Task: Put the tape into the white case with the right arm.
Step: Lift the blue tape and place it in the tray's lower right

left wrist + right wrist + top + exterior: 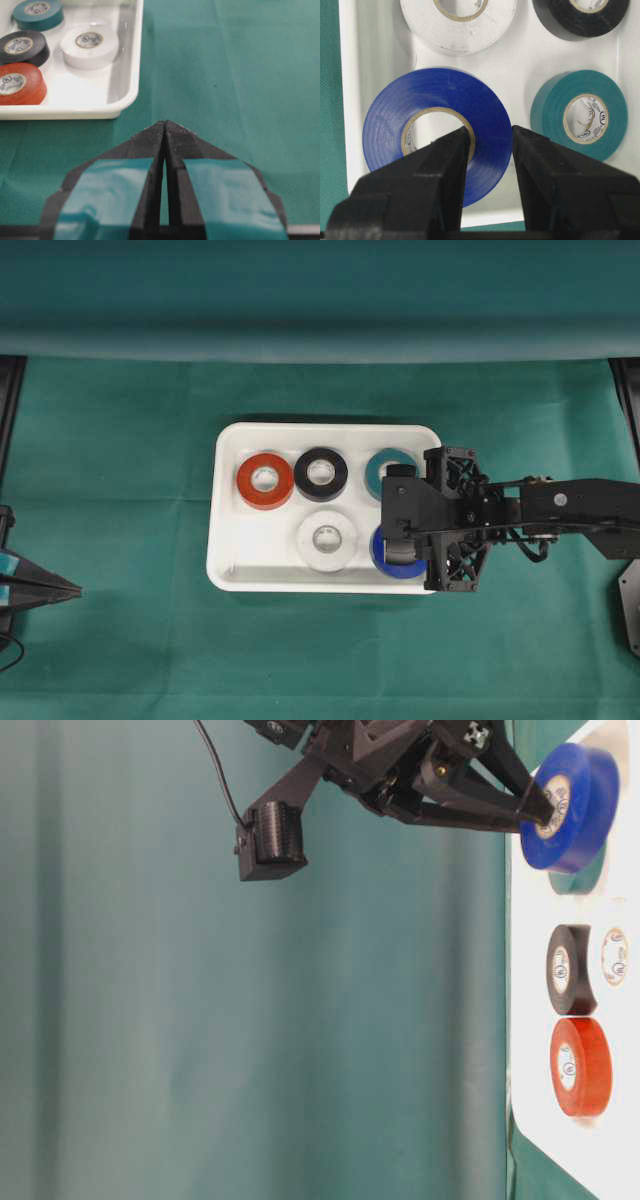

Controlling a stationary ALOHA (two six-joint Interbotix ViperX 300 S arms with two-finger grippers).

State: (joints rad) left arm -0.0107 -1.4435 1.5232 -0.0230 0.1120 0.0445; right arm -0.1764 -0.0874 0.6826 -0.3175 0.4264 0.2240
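Note:
A blue tape roll [435, 100] hangs just above the floor of the white case [225, 540], over its near right corner. My right gripper [490, 132] is shut on the roll's wall, one finger in the hole and one outside. From table level the blue tape roll [580, 800] looks tilted and lifted, with the right gripper [540, 805] at its core. From overhead the right gripper [405, 540] covers most of the blue tape roll [400, 571]. My left gripper [165, 122] is shut and empty, and it rests at the table's left edge [70, 590].
Lying flat in the case are a red roll [265, 481], a black roll [321, 474], a teal roll [385, 470] and a white roll [327, 540]. The near left part of the case floor is bare. Green cloth covers the table.

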